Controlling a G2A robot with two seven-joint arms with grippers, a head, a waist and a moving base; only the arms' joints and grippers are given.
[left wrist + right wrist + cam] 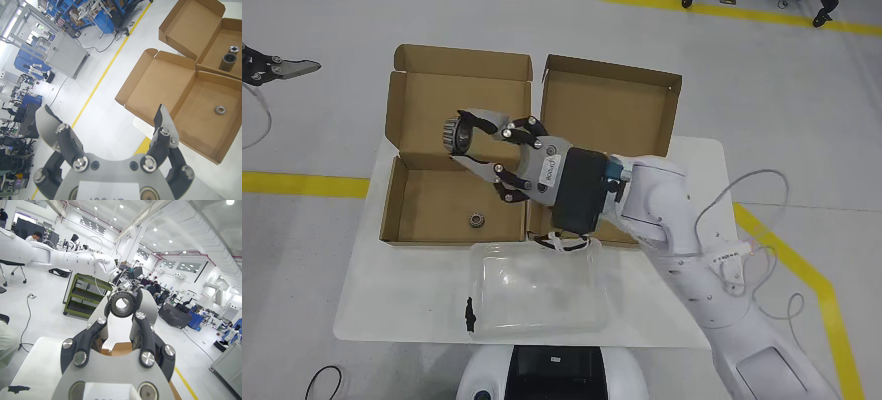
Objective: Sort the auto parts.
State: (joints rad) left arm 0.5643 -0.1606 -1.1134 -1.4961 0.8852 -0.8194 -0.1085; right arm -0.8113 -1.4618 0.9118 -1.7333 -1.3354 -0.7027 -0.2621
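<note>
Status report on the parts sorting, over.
Right gripper shut on bearing, raised over left box. Left gripper open, off the table. Small bearing already in the box; nothing blocking.

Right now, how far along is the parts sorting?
Done: a small bearing lies in one cardboard box, and two metal sleeves stand in the other box. In hand: the right gripper holds a larger bearing over the small bearing's box. Left: setting it down, probably there. The left gripper is open, off beside the table. Whether more parts wait I cannot tell.
</note>
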